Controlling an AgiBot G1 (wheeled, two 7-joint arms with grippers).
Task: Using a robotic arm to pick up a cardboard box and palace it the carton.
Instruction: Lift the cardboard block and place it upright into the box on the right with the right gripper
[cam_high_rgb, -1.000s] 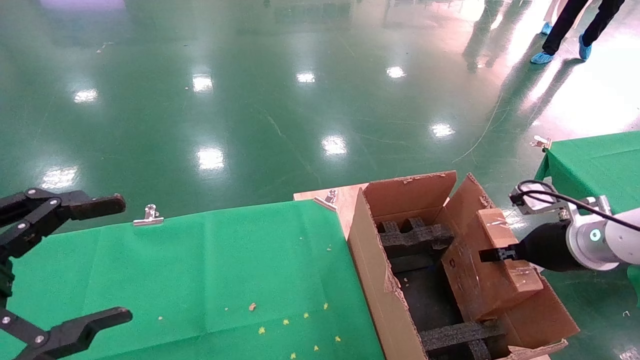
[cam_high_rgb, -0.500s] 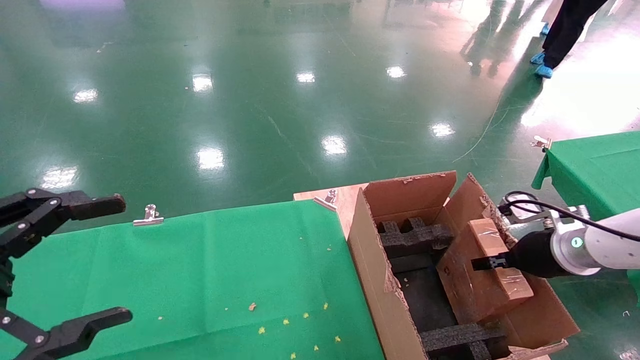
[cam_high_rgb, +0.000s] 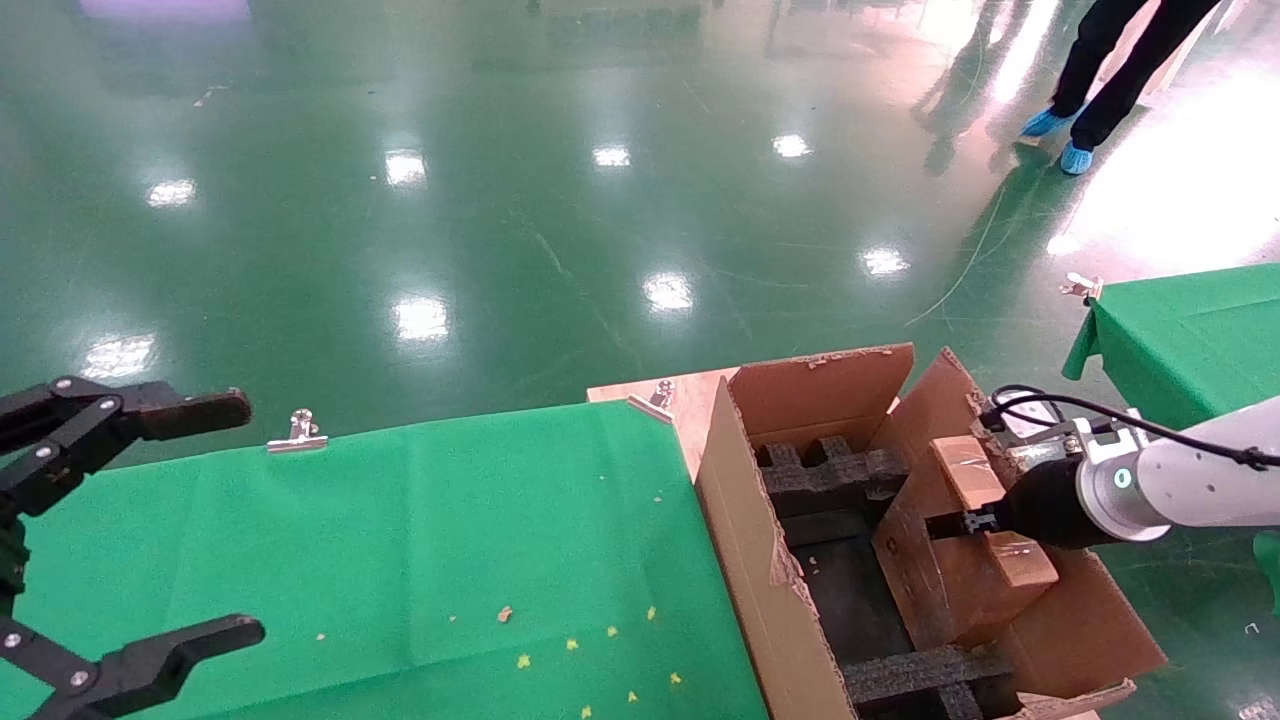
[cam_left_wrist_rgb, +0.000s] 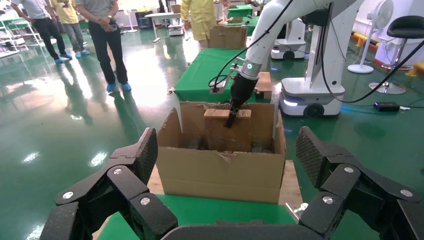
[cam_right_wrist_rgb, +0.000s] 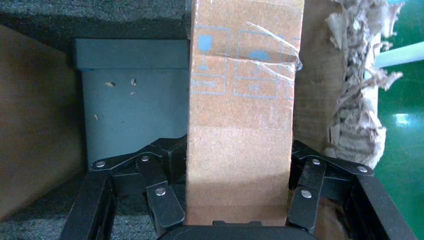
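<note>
From the head view, the right gripper (cam_high_rgb: 950, 523), at the end of the white robotic arm (cam_high_rgb: 1200, 480), held the cardboard box (cam_high_rgb: 960, 560) tilted on edge over the right side of the carton (cam_high_rgb: 760, 540). The box's lower part sat below the carton's raised flaps and just beside the right wall, with black foam inserts (cam_high_rgb: 830, 475) to its left and below it. The left gripper (cam_high_rgb: 130, 520) hung parked over the green desk (cam_high_rgb: 450, 530), its jaws spread wide and empty. A person in blue shoe covers (cam_high_rgb: 1060, 140) stood well off on the floor.

From the left wrist view, the left gripper (cam_left_wrist_rgb: 230, 165) framed the scene with its jaws apart and nothing between them. Beyond it stood the carton (cam_left_wrist_rgb: 220, 170), and the cardboard box (cam_left_wrist_rgb: 227, 127) showed upright inside it, its top rising above the front wall, with the right gripper (cam_left_wrist_rgb: 231, 117) clamped on its top edge.

From the right wrist view, the jaws of the right gripper (cam_right_wrist_rgb: 235, 200) were closed on the cardboard box (cam_right_wrist_rgb: 242, 110), one on each broad face. Its printed handling marks and a tape strip faced the camera, with dark foam behind and a torn flap edge (cam_right_wrist_rgb: 355, 85) alongside.

The pick appeared done and the box was partly inside the carton. Lowering it to rest and releasing it seemed to be what remained.
</note>
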